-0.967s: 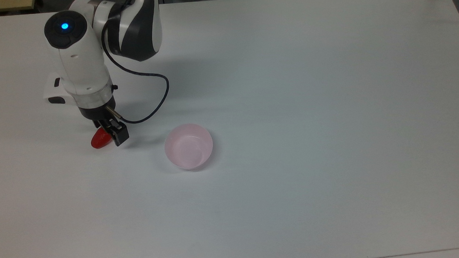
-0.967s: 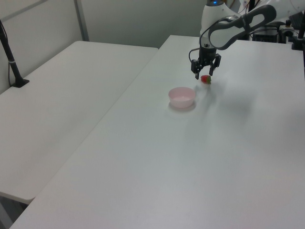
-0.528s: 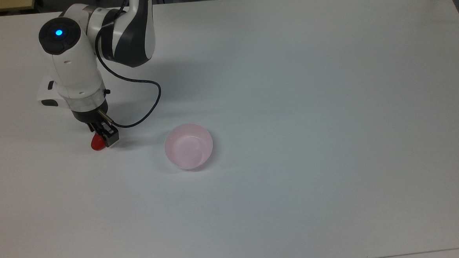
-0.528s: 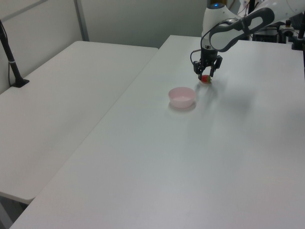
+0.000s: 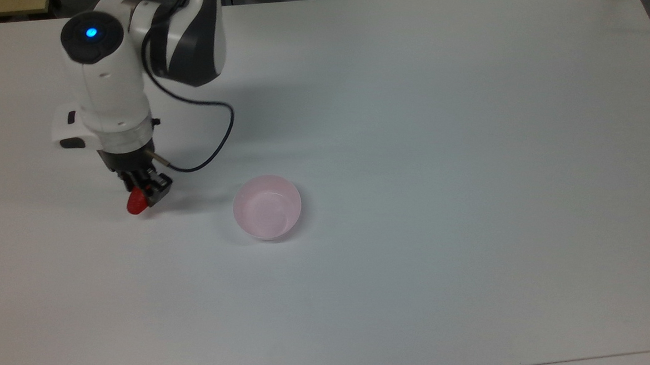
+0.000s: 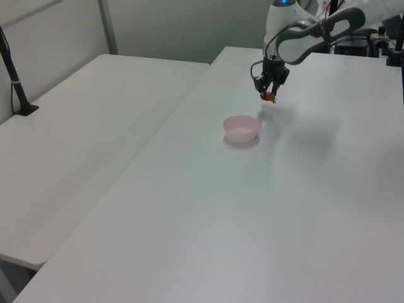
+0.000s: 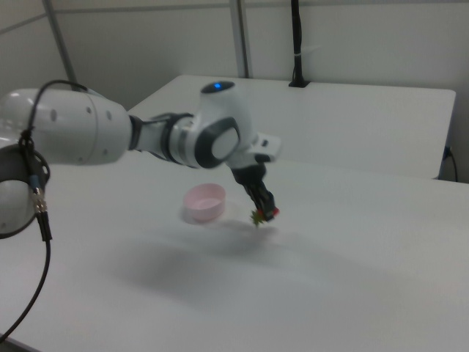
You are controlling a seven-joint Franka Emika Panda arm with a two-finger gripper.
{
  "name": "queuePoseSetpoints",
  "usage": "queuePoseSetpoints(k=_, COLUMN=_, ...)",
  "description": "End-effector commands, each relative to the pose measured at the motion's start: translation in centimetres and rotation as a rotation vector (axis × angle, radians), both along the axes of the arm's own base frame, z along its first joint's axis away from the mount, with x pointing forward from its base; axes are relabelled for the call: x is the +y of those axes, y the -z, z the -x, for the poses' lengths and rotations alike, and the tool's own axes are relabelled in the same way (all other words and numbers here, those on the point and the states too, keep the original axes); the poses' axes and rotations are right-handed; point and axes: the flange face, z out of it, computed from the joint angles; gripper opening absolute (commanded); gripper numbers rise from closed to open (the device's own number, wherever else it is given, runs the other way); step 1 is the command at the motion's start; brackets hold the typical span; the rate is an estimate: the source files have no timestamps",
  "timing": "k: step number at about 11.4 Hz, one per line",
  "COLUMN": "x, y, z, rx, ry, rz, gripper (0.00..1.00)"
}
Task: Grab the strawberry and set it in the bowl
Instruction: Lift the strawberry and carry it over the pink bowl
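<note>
Strawberry pinched in the fingers, held clear of the white worktop (image 5: 440, 143), beside the bowl.

The gripper (image 5: 143, 192) hangs from the white Franka arm (image 5: 109, 82) with its fingers closed on the strawberry (image 5: 135, 203); in the right view the strawberry (image 7: 262, 215) is off the worktop, its green leafy cap pointing down and its red body caught between the fingers. In the left view the strawberry (image 6: 269, 96) shows as a red spot at the fingertips, above its shadow. The pale pink bowl (image 5: 267, 206) stands on the worktop at about 3 o'clock from the strawberry in the top view, apart from it. A black cable (image 5: 211, 133) loops from the wrist over the worktop at about 11 o'clock from the bowl.
</note>
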Motion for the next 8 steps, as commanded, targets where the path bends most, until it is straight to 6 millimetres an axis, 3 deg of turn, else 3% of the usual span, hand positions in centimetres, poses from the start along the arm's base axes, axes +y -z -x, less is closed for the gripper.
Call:
queuePoseSetpoints(k=1, x=10.4, y=-4.3, z=0.1, rx=0.028, ry=-0.155, rz=-0.015, gripper=0.31)
queuePoseSetpoints(k=3, x=16.0, y=-3.8, z=-0.2, rx=0.030, ry=-0.183, rz=-0.030, gripper=0.32)
queuePoseSetpoints(k=5, x=18.4, y=-2.2, z=-0.4, rx=0.039, ry=-0.177, rz=-0.023, gripper=0.32)
queuePoseSetpoints(k=7, x=18.4, y=-2.1, z=-0.9, rx=0.000, ry=-0.182, rz=-0.024, gripper=0.57)
queuePoseSetpoints(k=8, x=18.5, y=-2.2, z=-0.9, rx=-0.005, ry=-0.181, rz=-0.026, gripper=0.83)
